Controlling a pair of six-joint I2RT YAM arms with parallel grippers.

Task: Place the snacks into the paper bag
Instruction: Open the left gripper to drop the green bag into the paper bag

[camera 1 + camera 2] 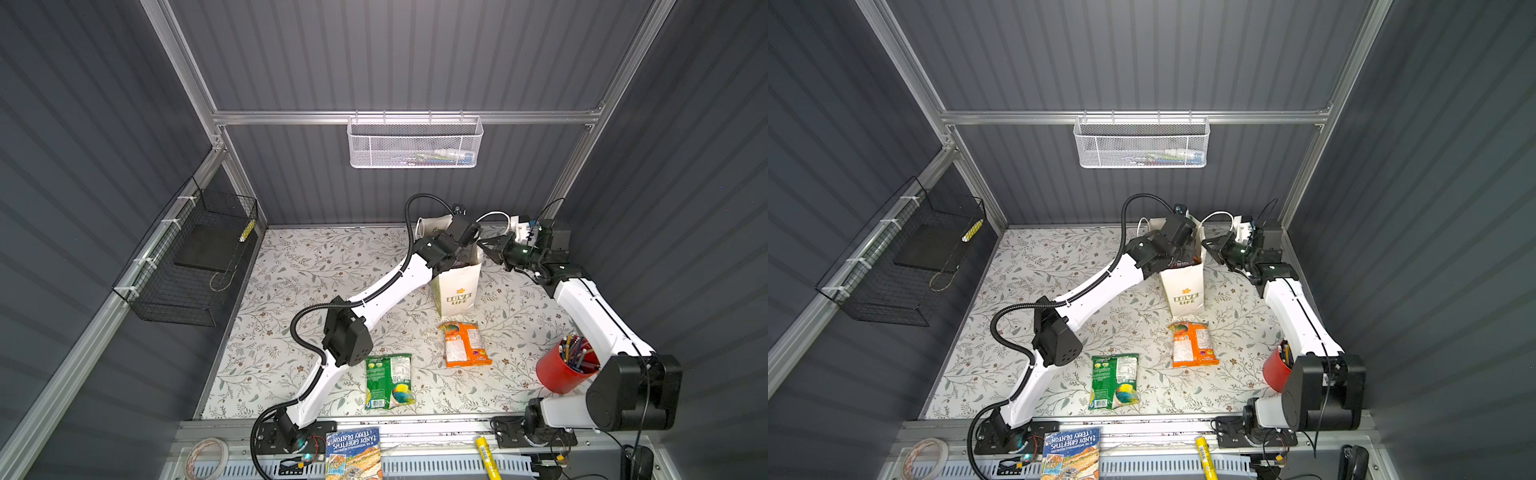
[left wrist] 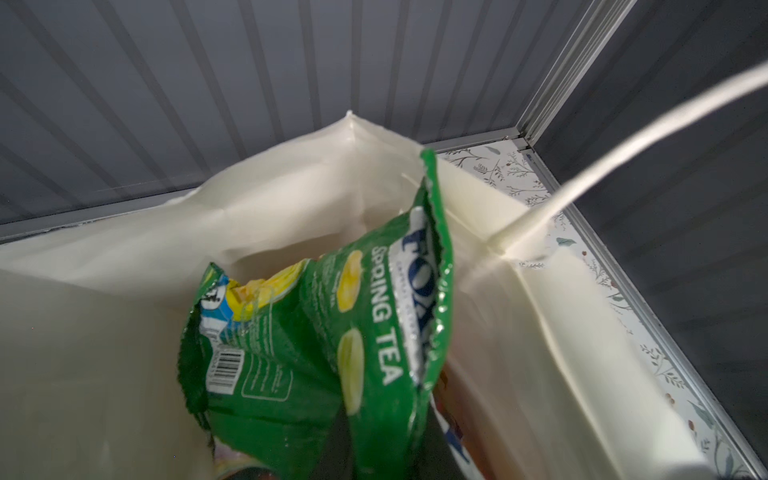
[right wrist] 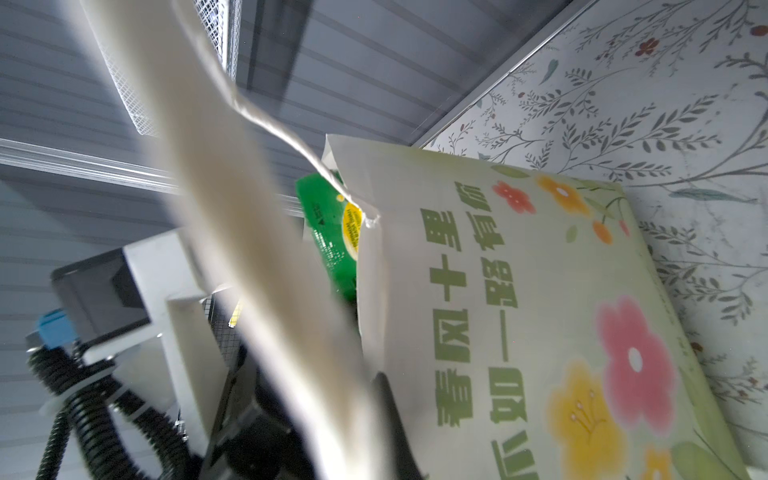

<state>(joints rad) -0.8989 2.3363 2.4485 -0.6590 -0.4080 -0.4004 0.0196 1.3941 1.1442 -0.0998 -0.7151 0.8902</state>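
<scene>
We see the paper bag (image 1: 455, 291) standing upright near the back of the counter (image 1: 291, 299). In its mouth the left gripper (image 2: 390, 451), nearly closed, pinches a green snack packet (image 2: 324, 340). The right gripper (image 1: 485, 245), fully closed, is beside the slack cord handle (image 1: 494, 216). A second green packet (image 1: 388, 386) and an orange packet (image 1: 464, 344) lie in front.

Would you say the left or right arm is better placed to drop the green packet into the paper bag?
Left: the left hand holds the green Spring Tea packet inside the paper bag's mouth, while the right hand is shut beside the cord handle.
</scene>
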